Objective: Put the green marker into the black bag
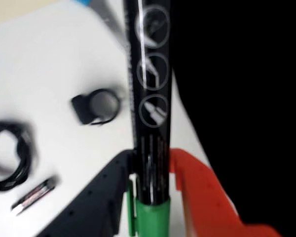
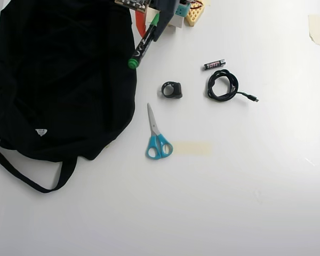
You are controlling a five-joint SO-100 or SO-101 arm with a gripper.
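Note:
The green marker (image 1: 150, 98) has a dark barrel with pale print and a green cap. It is clamped between the black finger (image 1: 106, 192) and the orange finger (image 1: 202, 192) of my gripper (image 1: 150, 160), which is shut on it near the cap. In the overhead view the gripper (image 2: 149, 24) is at the top edge. There the marker (image 2: 141, 47) slants down-left, its small green end over the right rim of the black bag (image 2: 64, 80). The bag fills the right side of the wrist view (image 1: 237, 98).
On the white table right of the bag lie blue-handled scissors (image 2: 157, 138), a small black ring-shaped part (image 2: 172, 89), a coiled black cable (image 2: 222, 85) and a small battery (image 2: 214, 64). A strip of pale tape (image 2: 192, 148) lies beside the scissors.

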